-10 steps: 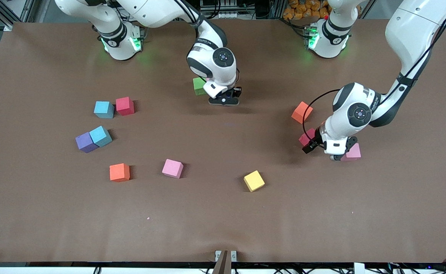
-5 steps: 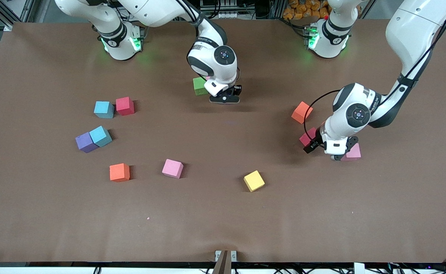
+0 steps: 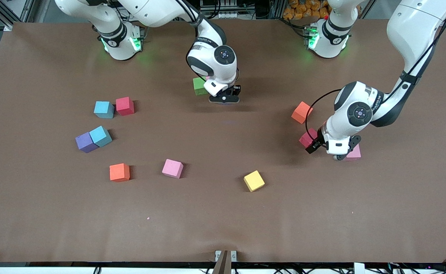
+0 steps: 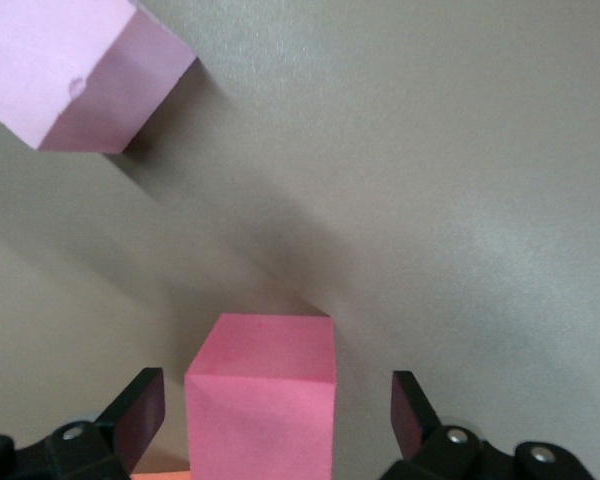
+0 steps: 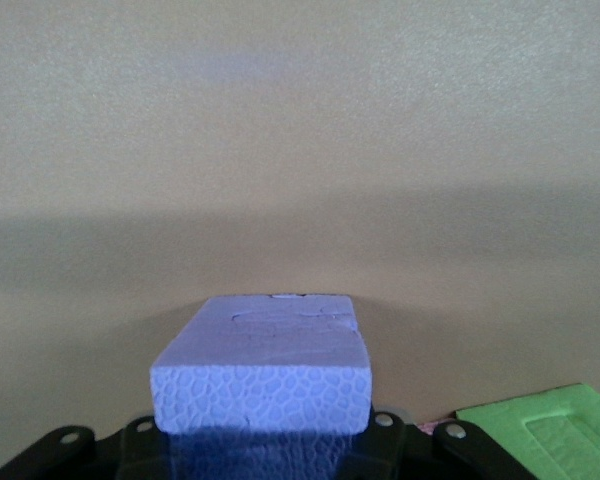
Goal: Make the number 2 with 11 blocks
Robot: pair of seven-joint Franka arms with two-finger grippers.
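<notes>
My right gripper [image 3: 224,99] is low over the table, shut on a purple block [image 5: 262,370], right beside a green block [image 3: 199,86]. My left gripper [image 3: 337,155] is open around a deep pink block [image 4: 265,390], which its hand partly hides in the front view. A light pink block [image 3: 355,153] lies close beside it. Loose blocks lie around: orange [image 3: 302,112], yellow [image 3: 254,180], pink [image 3: 172,168], orange [image 3: 119,172], purple [image 3: 85,142] and red [image 3: 125,105]. No digit shape shows.
Two light blue cubes lie toward the right arm's end, one [image 3: 104,109] touching the red block and one [image 3: 101,136] touching the loose purple block. The brown table [image 3: 223,220] is bare nearer the front camera.
The right gripper has stayed almost still with the purple block. The left hand has shifted slightly over the pink blocks. No loose block has moved.
</notes>
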